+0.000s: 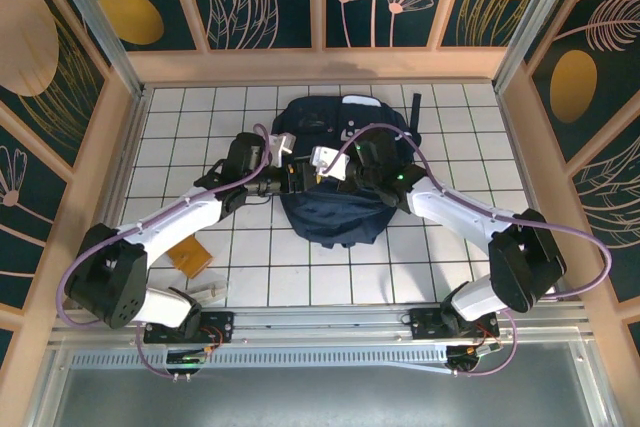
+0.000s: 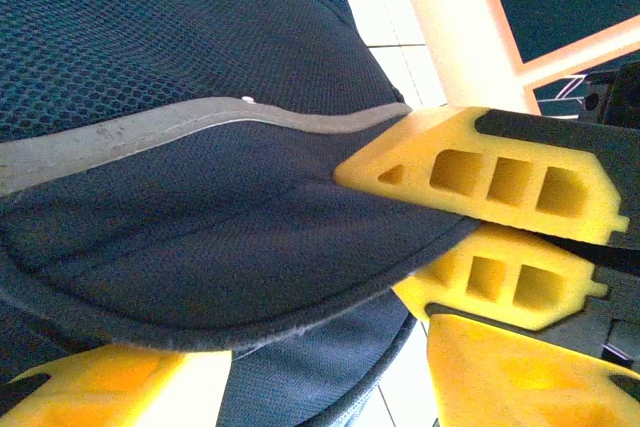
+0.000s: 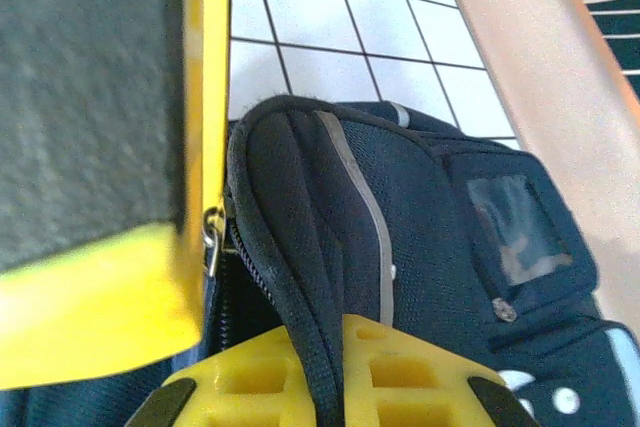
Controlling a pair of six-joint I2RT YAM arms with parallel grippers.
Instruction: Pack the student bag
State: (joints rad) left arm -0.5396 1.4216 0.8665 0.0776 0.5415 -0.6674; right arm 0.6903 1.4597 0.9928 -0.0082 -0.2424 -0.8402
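Observation:
The student bag (image 1: 340,212), a dark navy backpack, lies in the middle of the tiled table with both arms meeting over it. My right gripper (image 3: 340,372) is shut on the black piped edge of the bag's opening (image 3: 300,277), beside the zip and its metal pull (image 3: 212,239). Its yellow fingers (image 2: 480,172) pinch a navy flap with a grey stripe (image 2: 150,137). My left gripper (image 2: 315,362) is open, its fingers spread wide, with the flap's rim lying between them. One of its fingers (image 3: 100,297) stands right beside the zip pull. From above, the left gripper (image 1: 298,179) and right gripper (image 1: 335,169) almost touch.
A flat amber object (image 1: 190,259) and a small white item (image 1: 205,290) lie near the left arm's base. Wooden walls (image 1: 110,177) enclose the white tiled table (image 1: 180,127) on three sides. A clear ID window (image 3: 515,227) shows on the bag's pocket.

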